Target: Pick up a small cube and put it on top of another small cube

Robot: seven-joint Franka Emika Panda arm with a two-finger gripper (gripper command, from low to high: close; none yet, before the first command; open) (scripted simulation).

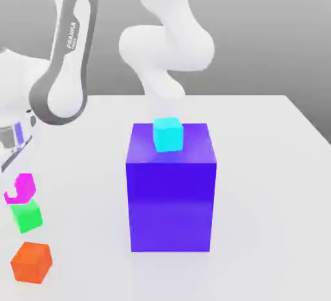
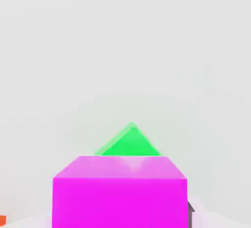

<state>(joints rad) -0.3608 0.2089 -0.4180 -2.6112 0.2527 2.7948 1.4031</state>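
At the exterior view's left, my end effector (image 1: 18, 167) hangs over the pink cube (image 1: 23, 188); I cannot tell whether it is clenched or released. The pink cube sits directly above the green cube (image 1: 27, 216), apparently touching. The orange cube (image 1: 31, 262) lies near them on the bench (image 1: 271, 164). At centre stands a blue block (image 1: 171, 193) with a cyan cube (image 1: 168, 134) on top.
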